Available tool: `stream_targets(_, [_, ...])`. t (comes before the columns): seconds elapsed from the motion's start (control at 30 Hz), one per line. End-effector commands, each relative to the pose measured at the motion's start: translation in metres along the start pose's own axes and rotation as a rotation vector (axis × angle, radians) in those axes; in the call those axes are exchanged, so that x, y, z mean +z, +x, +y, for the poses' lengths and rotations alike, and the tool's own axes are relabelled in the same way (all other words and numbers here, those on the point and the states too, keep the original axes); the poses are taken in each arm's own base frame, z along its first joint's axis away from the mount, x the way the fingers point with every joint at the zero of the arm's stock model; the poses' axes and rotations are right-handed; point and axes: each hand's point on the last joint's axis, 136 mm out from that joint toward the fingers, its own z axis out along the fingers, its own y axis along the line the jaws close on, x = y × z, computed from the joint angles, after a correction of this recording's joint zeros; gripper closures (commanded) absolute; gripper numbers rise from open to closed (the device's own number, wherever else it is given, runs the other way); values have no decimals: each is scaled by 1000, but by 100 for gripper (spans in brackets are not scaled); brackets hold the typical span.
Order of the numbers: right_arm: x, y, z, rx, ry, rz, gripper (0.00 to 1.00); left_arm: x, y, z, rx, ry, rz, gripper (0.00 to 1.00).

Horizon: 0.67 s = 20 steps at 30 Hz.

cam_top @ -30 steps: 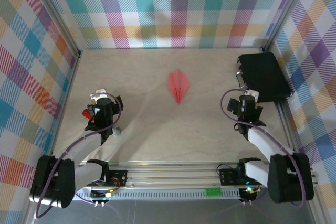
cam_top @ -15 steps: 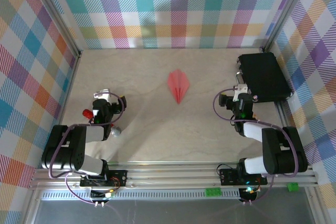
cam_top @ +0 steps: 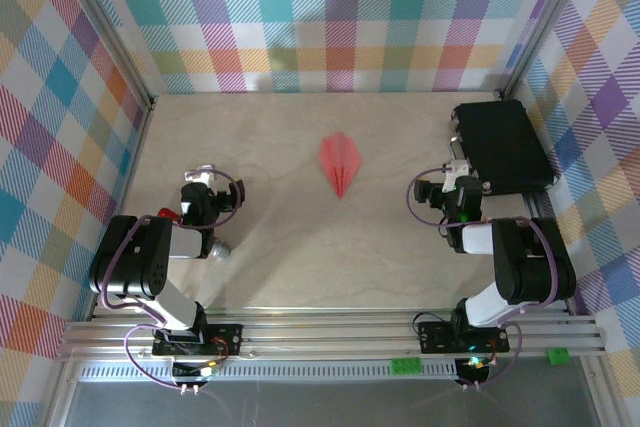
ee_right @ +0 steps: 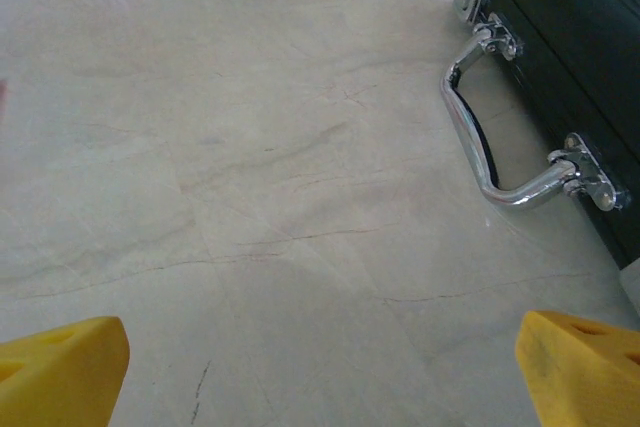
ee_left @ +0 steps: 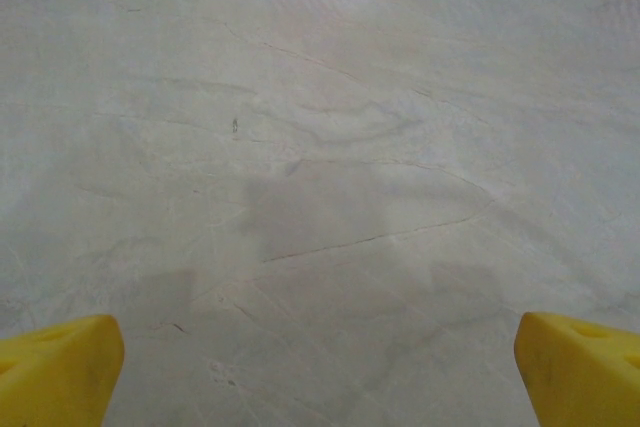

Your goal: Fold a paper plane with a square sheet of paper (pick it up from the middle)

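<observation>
Salmon-pink folded paper plane, a narrow dart with a centre ridge, lies flat mid-way across the pale marbled table, untouched. To its left, well apart: left pincer, yellow fingertips spread wide, holding nothing. To its right, well apart: right pincer, likewise wide open and empty, just beside the black hard case with chrome handle.

Pale, faintly veined tabletop. Carries a salmon-pink paper plane lying flat around the middle, narrow tip toward the near edge. Holds a black case at the far right corner, with its chrome handle turned toward the centre. Bears, on the left, a small red object and near it a small grey round thing, both well apart from the plane.
</observation>
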Motion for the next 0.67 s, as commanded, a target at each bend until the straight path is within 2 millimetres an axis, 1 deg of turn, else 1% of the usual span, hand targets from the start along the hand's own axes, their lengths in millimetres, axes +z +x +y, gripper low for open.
stream_targets(0.0, [2, -17, 1, 11, -17, -57, 1, 2, -10, -9, 32, 36, -24, 0])
stream_targets(0.2, [2, -17, 1, 11, -17, -56, 1, 2, -8, -21, 70, 94, -10, 0])
stream_targets(0.57, [2, -17, 1, 11, -16, -57, 1, 4, -7, -20, 64, 91, -1, 0])
stream_targets(0.63, [-2, -17, 3, 4, -26, -73, 1, 4, -8, -18, 60, 84, -3, 0])
